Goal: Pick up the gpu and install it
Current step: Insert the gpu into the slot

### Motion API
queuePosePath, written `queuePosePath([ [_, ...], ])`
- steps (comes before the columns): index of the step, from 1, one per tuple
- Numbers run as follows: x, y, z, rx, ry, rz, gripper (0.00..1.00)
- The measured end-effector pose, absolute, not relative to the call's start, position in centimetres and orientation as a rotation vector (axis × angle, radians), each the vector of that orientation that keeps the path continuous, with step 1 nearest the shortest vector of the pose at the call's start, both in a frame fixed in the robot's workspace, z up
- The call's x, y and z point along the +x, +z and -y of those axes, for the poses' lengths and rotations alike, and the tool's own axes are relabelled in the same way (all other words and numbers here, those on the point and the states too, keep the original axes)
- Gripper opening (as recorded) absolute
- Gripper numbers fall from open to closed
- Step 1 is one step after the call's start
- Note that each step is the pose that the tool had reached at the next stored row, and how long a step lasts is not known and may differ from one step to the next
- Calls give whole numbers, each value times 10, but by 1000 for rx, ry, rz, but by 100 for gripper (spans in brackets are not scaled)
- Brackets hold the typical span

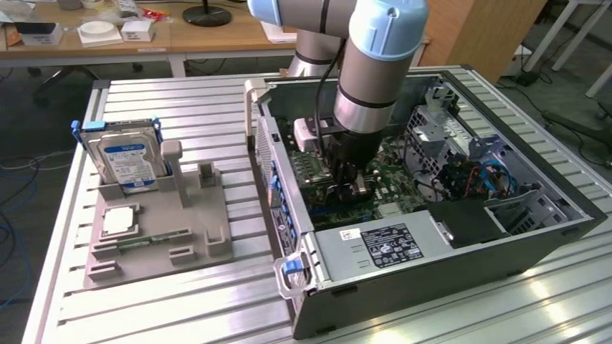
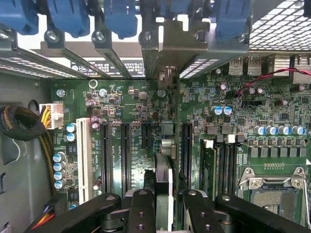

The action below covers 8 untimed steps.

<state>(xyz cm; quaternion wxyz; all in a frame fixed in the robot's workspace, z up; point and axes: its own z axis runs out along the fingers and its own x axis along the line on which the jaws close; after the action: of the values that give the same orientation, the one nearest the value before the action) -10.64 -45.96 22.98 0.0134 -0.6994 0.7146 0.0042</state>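
My gripper (image 1: 345,188) is down inside the open computer case (image 1: 535,236), over the green motherboard (image 1: 397,188). Its black fingers (image 2: 141,208) are shut on the gpu (image 2: 164,167). In the wrist view the gpu is seen edge-on, standing upright, with its silvery end bracket (image 2: 167,48) against the case's rear slot wall. The card lies along the line of the black expansion slots (image 2: 125,145), between two of them. I cannot tell whether it is seated in a slot. In the exterior view the arm and fingers mostly hide the card.
A grey fixture (image 1: 153,229) on the exterior view's left holds an upright hard drive (image 1: 126,159), a RAM stick (image 1: 153,236) and a CPU chip (image 1: 120,221). The power supply (image 1: 383,245), drive cage (image 1: 478,172) and case walls hem in the gripper. Blue slot latches (image 2: 121,17) line the rear wall.
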Motion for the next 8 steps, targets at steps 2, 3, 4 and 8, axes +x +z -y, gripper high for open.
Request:
queuePosePath([
  [2,-106,230,460,-2179,13,-2226,27],
  [3,-106,230,460,-2179,13,-2226,27],
  [4,-106,230,460,-2179,13,-2226,27],
  [8,-106,228,460,-2179,13,-2226,27],
])
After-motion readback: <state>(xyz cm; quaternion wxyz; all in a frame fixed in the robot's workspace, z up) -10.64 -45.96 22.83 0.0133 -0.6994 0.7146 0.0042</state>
